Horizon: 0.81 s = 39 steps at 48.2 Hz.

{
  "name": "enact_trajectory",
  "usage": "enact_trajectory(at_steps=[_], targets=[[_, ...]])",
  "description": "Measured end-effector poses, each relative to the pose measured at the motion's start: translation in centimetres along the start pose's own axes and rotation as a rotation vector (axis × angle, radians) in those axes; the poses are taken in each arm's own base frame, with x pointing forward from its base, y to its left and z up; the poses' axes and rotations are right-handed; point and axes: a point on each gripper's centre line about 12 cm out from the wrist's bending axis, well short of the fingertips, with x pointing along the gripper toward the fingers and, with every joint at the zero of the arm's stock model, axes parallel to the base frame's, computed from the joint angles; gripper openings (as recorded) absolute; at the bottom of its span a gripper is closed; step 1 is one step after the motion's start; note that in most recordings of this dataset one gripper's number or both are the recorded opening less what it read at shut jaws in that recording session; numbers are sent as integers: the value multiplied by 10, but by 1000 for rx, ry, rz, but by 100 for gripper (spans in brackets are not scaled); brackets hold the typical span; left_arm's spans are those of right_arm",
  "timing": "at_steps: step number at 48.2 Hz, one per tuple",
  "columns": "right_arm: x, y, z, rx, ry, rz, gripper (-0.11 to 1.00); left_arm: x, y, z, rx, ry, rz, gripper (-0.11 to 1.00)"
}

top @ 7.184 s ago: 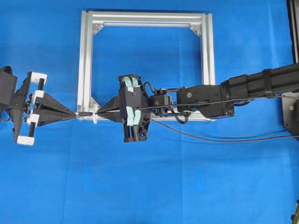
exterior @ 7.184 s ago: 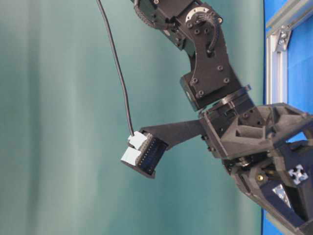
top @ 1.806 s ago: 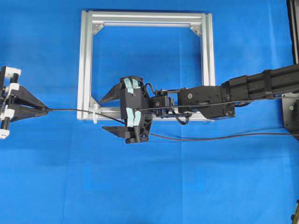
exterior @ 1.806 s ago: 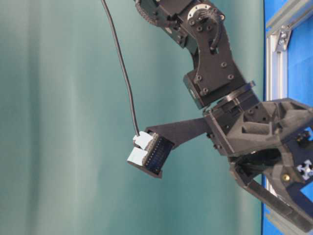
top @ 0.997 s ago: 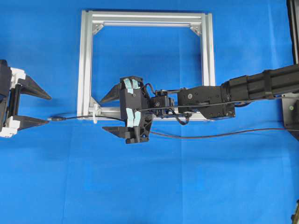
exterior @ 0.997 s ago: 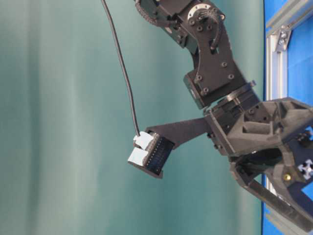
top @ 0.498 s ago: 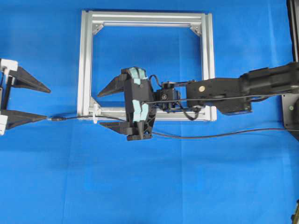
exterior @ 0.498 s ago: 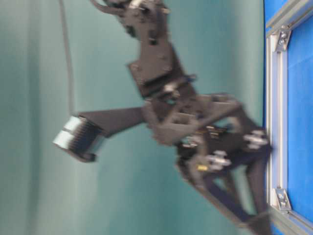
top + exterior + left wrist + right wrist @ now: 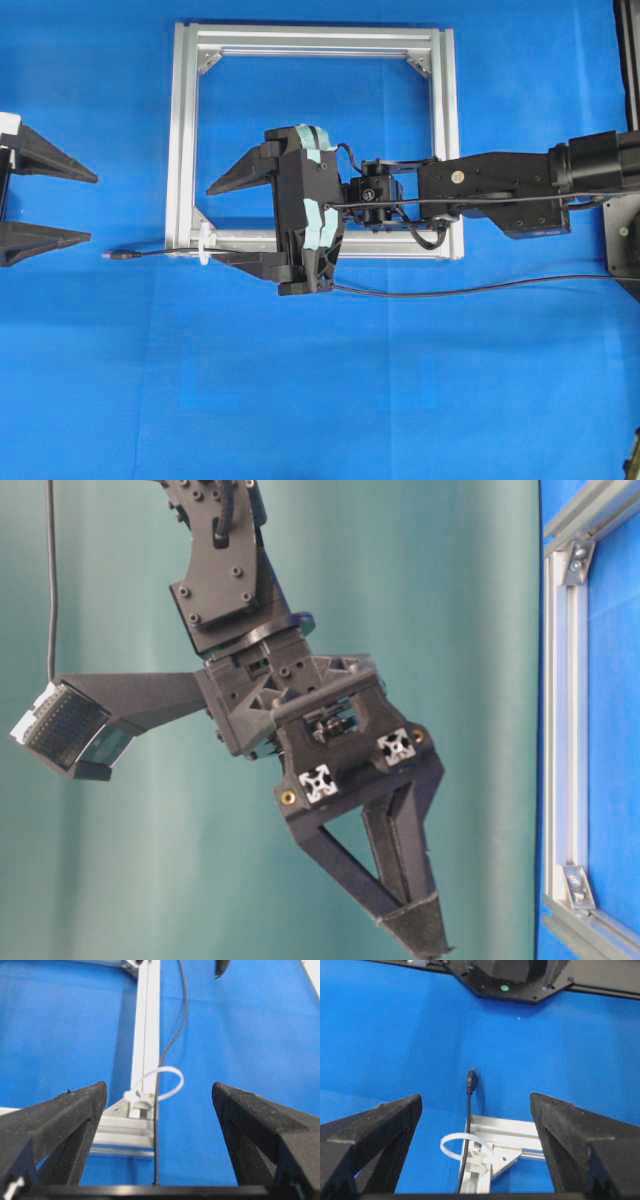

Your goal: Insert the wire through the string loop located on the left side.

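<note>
The thin black wire (image 9: 420, 293) lies on the blue mat and passes through the white string loop (image 9: 204, 245) at the silver frame's (image 9: 183, 130) lower left corner. Its plug tip (image 9: 112, 256) rests left of the loop. My left gripper (image 9: 93, 208) stands open at the far left, apart from the plug. In the left wrist view the wire (image 9: 167, 1047) runs through the loop (image 9: 172, 1080) between my spread fingers (image 9: 65, 1120). My right gripper (image 9: 212, 225) hangs open over the frame's lower bar. Its wrist view shows the plug (image 9: 471, 1081) beyond the loop (image 9: 451, 1142).
The frame's lower bar (image 9: 400, 246) runs under the right arm (image 9: 500, 185). The wire trails off to the right edge (image 9: 600, 278). In the table-level view the left arm's fingers (image 9: 410, 900) hang away from the frame bar (image 9: 565, 730).
My left gripper has drawn back to the left, away from the plug. My right gripper has tilted and shifted slightly right and up. The wire has stayed through the loop.
</note>
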Motion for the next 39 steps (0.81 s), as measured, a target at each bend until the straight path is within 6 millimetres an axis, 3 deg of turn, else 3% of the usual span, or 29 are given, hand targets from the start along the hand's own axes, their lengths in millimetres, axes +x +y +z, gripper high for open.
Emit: enact_trajectory(at_steps=[39], targets=[[0,0,0,0,6,0,91,0,3,-3,-4,25,15,82]])
